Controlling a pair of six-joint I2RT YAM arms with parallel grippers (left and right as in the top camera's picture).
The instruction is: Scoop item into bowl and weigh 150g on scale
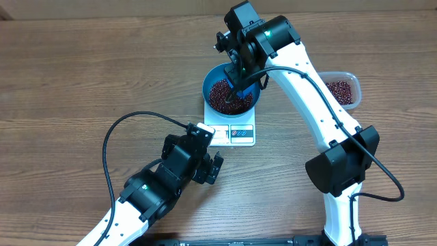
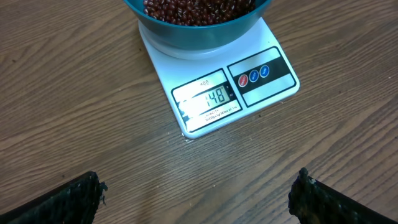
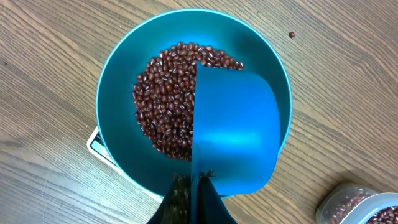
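Glossy blue bowl (image 3: 115, 112) of oval beans (image 3: 165, 93), right claw (image 3: 194, 186) pinching smooth scoop (image 3: 236, 124), left claw (image 2: 198, 186) wide.

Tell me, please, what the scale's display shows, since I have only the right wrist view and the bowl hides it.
Observer: On the left wrist view the scale display appears to read 148.
Operator: Thanks. Where is the left gripper?
Observer: The left gripper hangs in front of the scale, jaws wide open, empty.
Operator: And is the display clear of the bowl?
Observer: Yes, overhead the bowl sits behind the display.
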